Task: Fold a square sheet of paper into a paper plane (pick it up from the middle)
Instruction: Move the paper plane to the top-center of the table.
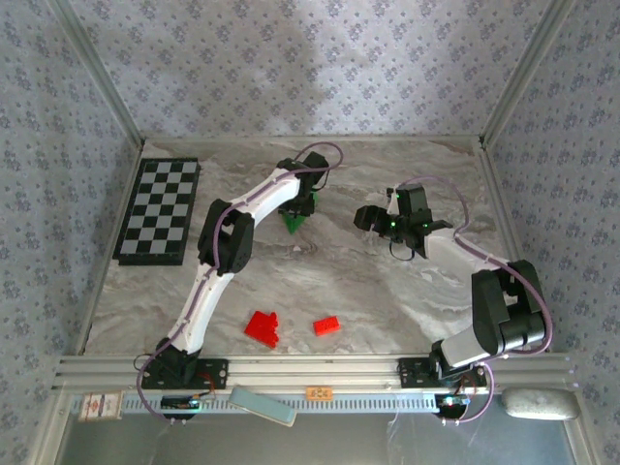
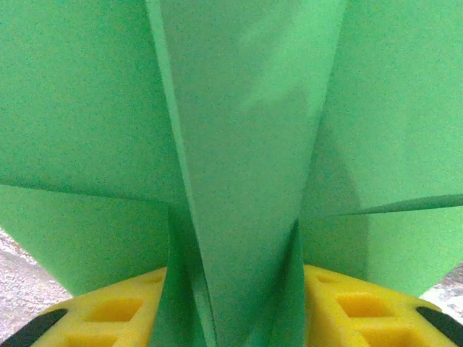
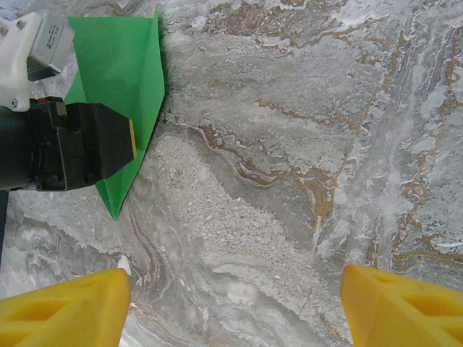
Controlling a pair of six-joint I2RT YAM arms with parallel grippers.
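The folded green paper (image 1: 294, 223) lies on the table (image 1: 387, 291) toward twelve o'clock, point aimed at six, under the left gripper (image 1: 299, 205), whose yellow fingers (image 2: 108, 314) flank its creases; whether they pinch it I cannot tell. At its three o'clock the right gripper (image 3: 235, 282) hangs spread wide, holding nothing.

This is looking like a robotics lab cell: patterned panels (image 1: 291, 68) and aluminium rails (image 1: 320, 368) are enclosing a marble-look worktop (image 1: 368, 281), a checkered board (image 1: 158, 210) lying on it.
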